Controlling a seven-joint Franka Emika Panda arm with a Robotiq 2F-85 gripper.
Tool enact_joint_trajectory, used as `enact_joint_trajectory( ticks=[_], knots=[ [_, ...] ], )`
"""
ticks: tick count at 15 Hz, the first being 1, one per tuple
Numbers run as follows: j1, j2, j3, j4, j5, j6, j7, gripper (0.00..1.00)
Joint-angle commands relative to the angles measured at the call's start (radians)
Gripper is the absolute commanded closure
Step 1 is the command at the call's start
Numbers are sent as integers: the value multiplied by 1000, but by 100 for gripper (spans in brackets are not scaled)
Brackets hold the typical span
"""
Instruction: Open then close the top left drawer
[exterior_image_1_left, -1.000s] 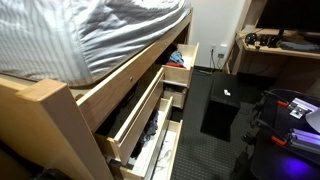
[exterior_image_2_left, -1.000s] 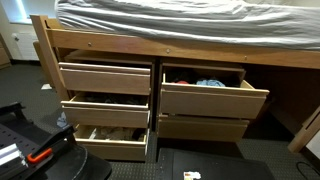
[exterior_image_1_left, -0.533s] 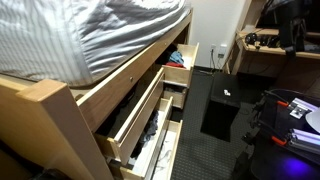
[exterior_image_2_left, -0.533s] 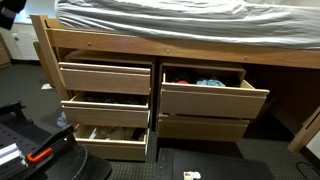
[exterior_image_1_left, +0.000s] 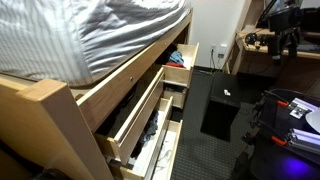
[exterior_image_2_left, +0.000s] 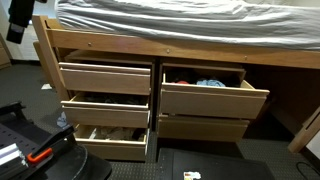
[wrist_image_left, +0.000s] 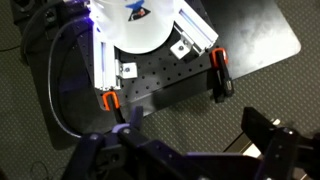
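The top left drawer (exterior_image_2_left: 105, 78) is a pale-wood front under the bed rail, pulled out only slightly; its contents do not show. In an exterior view it is the upper panel on the near side (exterior_image_1_left: 125, 92). My gripper (exterior_image_2_left: 20, 20) hangs high at the far left, well above and away from the drawers. It also shows at the top, over the desk, in an exterior view (exterior_image_1_left: 283, 25). In the wrist view the gripper (wrist_image_left: 200, 140) is open and empty, looking down at my own black base plate.
Below it, two more left drawers stand pulled out, the middle drawer (exterior_image_2_left: 105, 108) and the bottom drawer (exterior_image_2_left: 105, 140). The top right drawer (exterior_image_2_left: 205, 82) is open with blue and red items. A black box (exterior_image_1_left: 222, 105) stands on the floor. The robot's base with orange clamps (wrist_image_left: 108, 100) is below the wrist.
The arm has come into both exterior views from the top edge and moved lower. The drawers have not moved.
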Motion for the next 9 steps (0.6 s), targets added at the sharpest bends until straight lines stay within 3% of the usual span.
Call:
enact_joint_trajectory(
  ticks=[1, 6, 8, 9],
  knots=[
    [-47, 173, 36, -18, -23, 278, 153, 0],
    [-79, 433, 61, -23, -166, 699, 489, 0],
    [-76, 477, 76, -24, -204, 723, 670, 0],
    [-14, 475, 52, 5, -157, 614, 688, 0]
  ],
)
